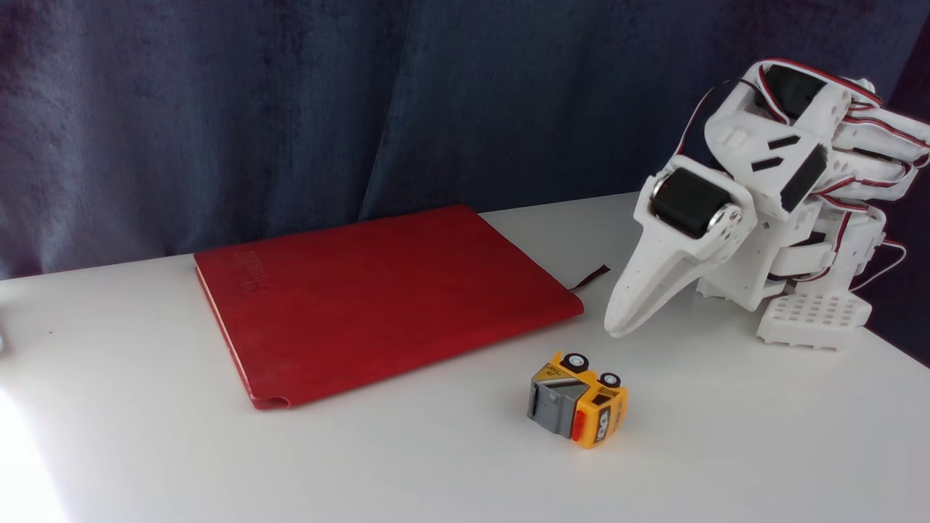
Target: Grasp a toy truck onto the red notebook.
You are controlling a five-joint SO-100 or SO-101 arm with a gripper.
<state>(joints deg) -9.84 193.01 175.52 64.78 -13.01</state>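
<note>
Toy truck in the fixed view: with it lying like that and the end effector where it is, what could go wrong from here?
1. The toy truck lies tipped on its side, wheels up, so a pinch may slip or roll it.
2. The end effector looks shut; descending without opening would likely shove the truck across the table.
3. The red notebook is close by; a low carry could clip its edge.

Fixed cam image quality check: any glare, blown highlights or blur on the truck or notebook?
Fixed view: highlights blow out on the white table at lower left; the toy truck and red notebook look sharp and evenly lit with soft shadows; the gripper is white on white, low contrast.
</note>
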